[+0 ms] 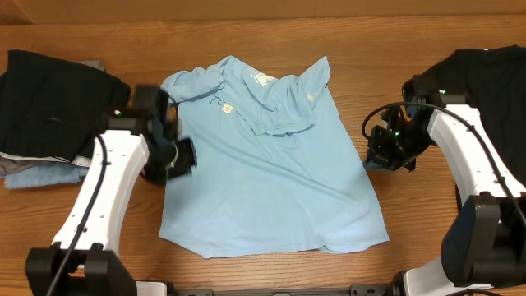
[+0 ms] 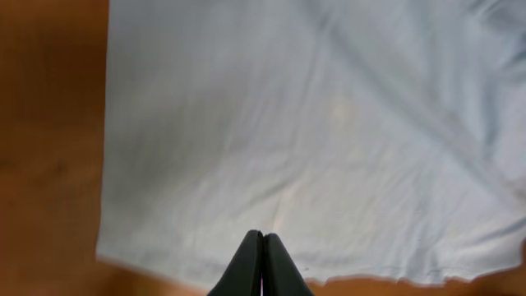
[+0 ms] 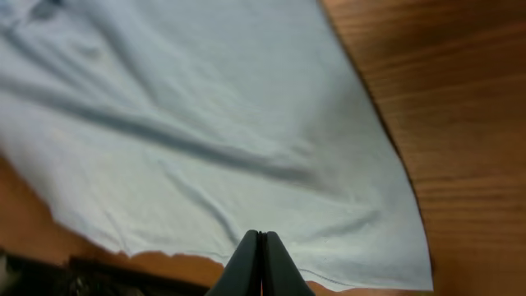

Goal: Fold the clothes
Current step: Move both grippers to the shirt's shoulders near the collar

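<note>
The clothes, a light sky-blue T-shirt (image 1: 271, 181), lie spread flat in the middle of the wooden table (image 1: 99, 37). Its top part is bunched and folded over, with a small white print showing there. My left gripper (image 1: 185, 156) hovers at the shirt's left edge, shut and holding nothing. In the left wrist view its fingertips (image 2: 263, 237) meet above the pale fabric (image 2: 312, 123) near a hem. At the shirt's right edge, my right gripper (image 1: 372, 156) is also shut and empty. Its closed tips (image 3: 261, 237) sit over the cloth (image 3: 205, 123) close to the hem.
A stack of folded black, grey and dull-blue garments (image 1: 49, 123) lies at the far left. A plain black shirt (image 1: 493, 82) lies at the far right, behind the right arm. Bare wood shows along the back and front of the table.
</note>
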Robot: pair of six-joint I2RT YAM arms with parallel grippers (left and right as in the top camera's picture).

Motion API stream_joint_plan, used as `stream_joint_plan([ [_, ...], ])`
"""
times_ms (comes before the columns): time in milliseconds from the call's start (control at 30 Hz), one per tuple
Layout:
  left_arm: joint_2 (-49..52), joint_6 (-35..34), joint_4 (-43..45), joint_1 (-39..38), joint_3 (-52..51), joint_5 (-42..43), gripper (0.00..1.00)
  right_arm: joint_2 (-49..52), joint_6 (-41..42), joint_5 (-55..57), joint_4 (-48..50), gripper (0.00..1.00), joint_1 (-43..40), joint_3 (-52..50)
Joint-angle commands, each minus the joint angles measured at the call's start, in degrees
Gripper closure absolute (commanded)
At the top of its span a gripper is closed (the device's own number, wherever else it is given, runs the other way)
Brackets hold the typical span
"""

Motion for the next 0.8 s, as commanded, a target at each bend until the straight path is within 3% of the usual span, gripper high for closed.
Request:
stream_joint_plan([
  [0, -0.90, 2.71, 5.95, -0.13, 3.56, 0.83, 0.86, -1.07, -10.49, -7.56, 2.16, 0.96, 4.13, 2.21],
  [33, -0.90, 2.71, 8.55, -0.13, 3.56, 0.81, 0.59, -1.07, -10.51, -9.01, 4.55, 0.90, 5.75, 2.21],
  [67, -0.90, 2.71, 10.86, -0.13, 3.56, 0.74, 0.21, -1.07, -10.49, -10.58, 7.91, 0.71, 7.30, 2.21],
  [100, -0.90, 2.71, 13.05, -0.11, 3.56, 0.02, 0.00, -1.05, -10.47, -11.61, 11.61, 0.50, 8.57, 2.21],
  [200, -0.90, 2.71, 15.85, -0.11, 3.56, -6.10, 0.00, -1.03, -6.29, -11.82, 21.62, 0.31, 11.10, 2.19],
  [367, -0.90, 2.71, 15.76, -0.11, 3.56, -7.39, 0.00, 0.42, 4.87, -4.07, 34.95, 0.47, 15.26, 2.03],
  [533, -0.90, 2.71, 15.74, -0.11, 3.56, -7.39, 0.00, 5.84, 6.60, 4.42, 41.70, 0.50, 19.63, 1.79],
  [767, -0.90, 2.71, 15.76, -0.11, 3.56, -7.39, 0.00, 13.68, 10.78, 8.83, 43.47, 0.55, 19.78, 1.79],
])
